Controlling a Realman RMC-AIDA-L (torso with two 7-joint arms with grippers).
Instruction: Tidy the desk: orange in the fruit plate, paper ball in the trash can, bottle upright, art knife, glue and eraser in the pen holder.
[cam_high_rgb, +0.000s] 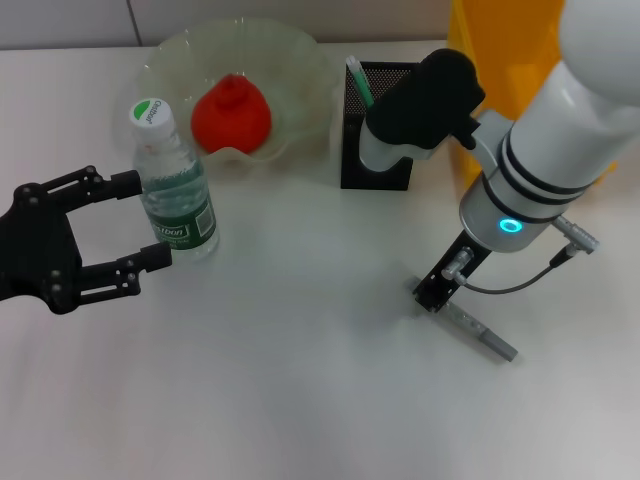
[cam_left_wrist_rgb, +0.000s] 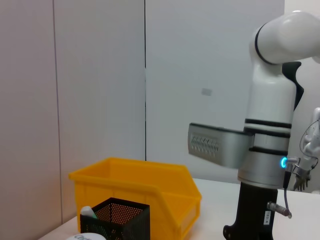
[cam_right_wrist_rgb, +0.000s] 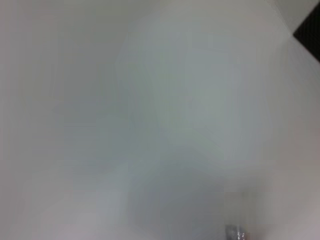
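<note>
The bottle (cam_high_rgb: 178, 195) stands upright on the white desk, and its cap (cam_left_wrist_rgb: 90, 236) shows in the left wrist view. My left gripper (cam_high_rgb: 152, 218) is open, its fingertips short of the bottle. The orange (cam_high_rgb: 230, 113) lies in the fruit plate (cam_high_rgb: 300, 60). A green-and-white stick (cam_high_rgb: 358, 82), maybe the glue, stands in the pen holder (cam_high_rgb: 392, 175). My right gripper (cam_high_rgb: 432, 293) points down at the desk, touching one end of the grey art knife (cam_high_rgb: 485, 337), which lies flat. The trash can (cam_high_rgb: 500, 50) is behind the right arm. Paper ball and eraser are out of view.
The pen holder (cam_left_wrist_rgb: 122, 220) stands just left of the trash can (cam_left_wrist_rgb: 135, 187). My right arm (cam_left_wrist_rgb: 265, 150) rises beside them. The right wrist view shows only blurred white desk, a small grey bit (cam_right_wrist_rgb: 235, 232) at its edge and a black corner at top right.
</note>
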